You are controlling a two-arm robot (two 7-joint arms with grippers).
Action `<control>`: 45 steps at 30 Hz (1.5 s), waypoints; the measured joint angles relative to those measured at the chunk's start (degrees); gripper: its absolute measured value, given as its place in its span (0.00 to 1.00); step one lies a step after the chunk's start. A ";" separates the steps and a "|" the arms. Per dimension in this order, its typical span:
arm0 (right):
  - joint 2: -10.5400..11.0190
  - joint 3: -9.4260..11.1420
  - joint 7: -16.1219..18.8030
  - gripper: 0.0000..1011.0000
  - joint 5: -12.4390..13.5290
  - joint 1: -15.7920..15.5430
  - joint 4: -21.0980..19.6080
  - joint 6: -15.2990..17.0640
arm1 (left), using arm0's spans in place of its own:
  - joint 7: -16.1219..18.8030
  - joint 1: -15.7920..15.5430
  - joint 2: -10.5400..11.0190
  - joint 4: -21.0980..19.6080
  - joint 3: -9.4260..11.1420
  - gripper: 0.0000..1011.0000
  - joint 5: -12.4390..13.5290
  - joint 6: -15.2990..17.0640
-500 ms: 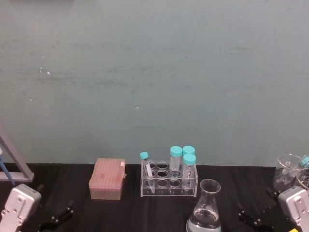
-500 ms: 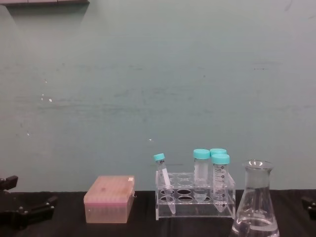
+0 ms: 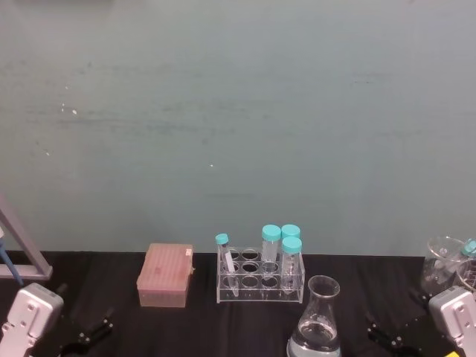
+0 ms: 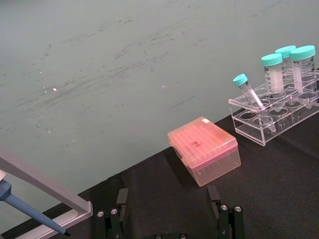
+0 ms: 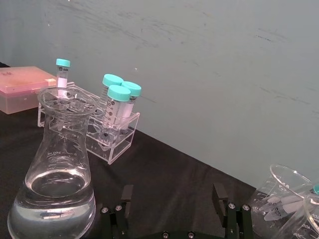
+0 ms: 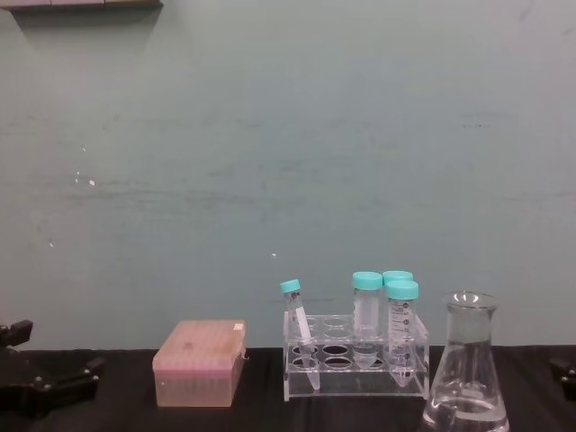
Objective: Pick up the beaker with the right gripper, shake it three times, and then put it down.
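Observation:
The beaker (image 3: 318, 321) is a clear conical flask with some clear liquid in it. It stands on the black table right of centre, in front of the tube rack, and appears again in the chest view (image 6: 465, 371) and the right wrist view (image 5: 60, 169). My right gripper (image 3: 394, 317) rests low at the table's right, open, with the beaker a short way to its left and nothing between its fingers (image 5: 229, 211). My left gripper (image 3: 83, 312) sits open at the far left, and its fingers (image 4: 224, 214) hold nothing.
A clear rack (image 3: 260, 281) with several teal-capped tubes stands at the centre back. A pink tip box (image 3: 165, 275) lies to its left. Glass beakers (image 3: 446, 262) holding tubes stand at the far right, behind my right gripper. A pipette stand (image 4: 45, 184) is at the far left.

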 joint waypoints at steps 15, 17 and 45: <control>0.00 0.00 0.00 0.99 0.00 0.00 0.00 0.00 | 0.00 0.00 0.00 0.00 0.00 0.99 0.00 0.00; 0.00 0.00 0.00 0.99 0.00 0.00 0.00 0.00 | 0.00 0.00 0.00 0.00 0.00 0.99 0.00 0.00; -7.84 10.19 16.74 0.99 18.41 6.09 -3.57 4.95 | 0.00 0.00 0.00 0.00 0.00 0.99 0.00 0.00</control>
